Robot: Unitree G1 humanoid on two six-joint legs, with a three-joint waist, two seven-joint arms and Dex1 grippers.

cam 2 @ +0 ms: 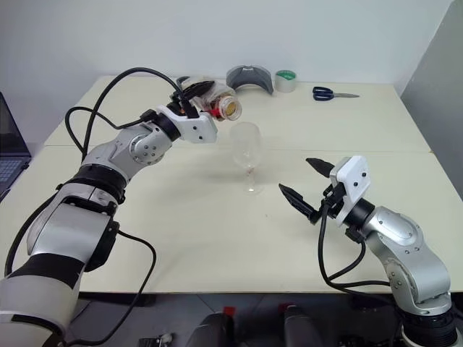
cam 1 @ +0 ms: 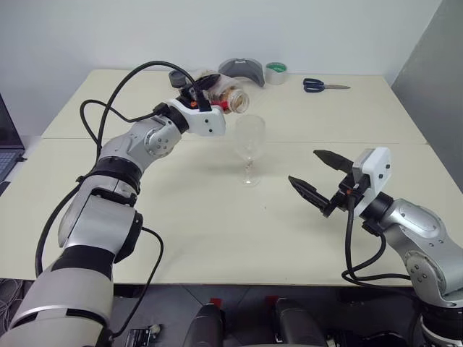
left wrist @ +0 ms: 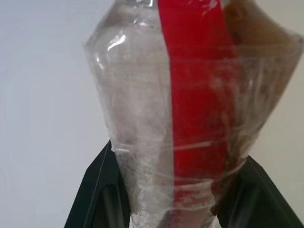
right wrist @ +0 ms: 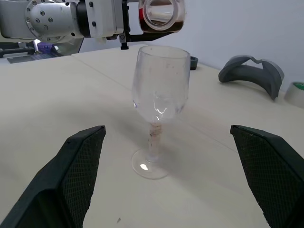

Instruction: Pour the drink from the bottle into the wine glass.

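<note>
My left gripper is shut on the clear bottle, which lies nearly on its side above and just behind the wine glass. The bottle's uncapped mouth faces right over the glass rim. The reddish-brown drink pools along the bottle's lower side. A red label strip runs down the bottle between my left fingers. The wine glass stands upright on the table, its bowl looking empty. My right gripper hangs open to the right of the glass, nothing between its fingers.
At the table's far edge lie a grey curved object, a roll of green tape and blue-handled scissors. A dark lid lies behind the left gripper. A laptop corner shows at the left.
</note>
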